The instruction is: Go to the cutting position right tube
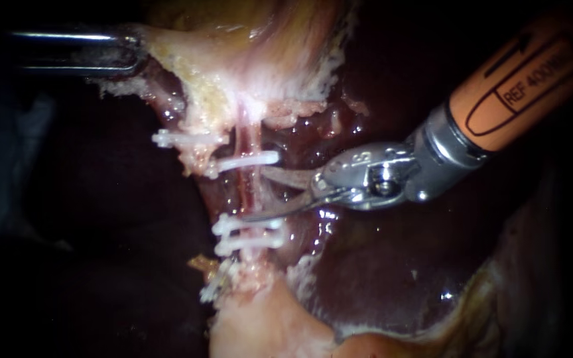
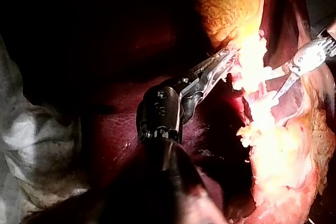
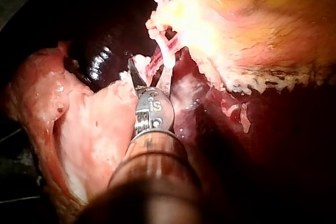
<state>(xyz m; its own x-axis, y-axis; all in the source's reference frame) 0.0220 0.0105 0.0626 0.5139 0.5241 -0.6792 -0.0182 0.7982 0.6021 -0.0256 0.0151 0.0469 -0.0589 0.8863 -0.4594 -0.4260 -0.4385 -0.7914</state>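
nearest the camera, my right instrument (image 1: pixel 254 194) comes in from the upper right, its orange shaft ending in two thin blades that stand well apart and hold nothing. just ahead of them the right tube (image 1: pixel 253 180) runs upright, with a bare stretch between the upper clip (image 1: pixel 250 159) and the paired lower clips (image 1: pixel 248 226). the blade tips sit at that stretch, the lower tip touching or just beside the tube, close above the lower clips. i cannot tell whether the tube lies fully between the blades. behind it is dark liver (image 1: pixel 379 265). farthest off, my left instrument (image 1: pixel 132 52) has its jaws closed on the pale tissue (image 1: pixel 167 56) at the gallbladder (image 1: pixel 266 46) edge, which seems to hold the tube taut. risks, as i judge them: the low blade may catch a clip, the tips may dig into liver if pushed deep, and a slipped left hold would slacken the tube off line.
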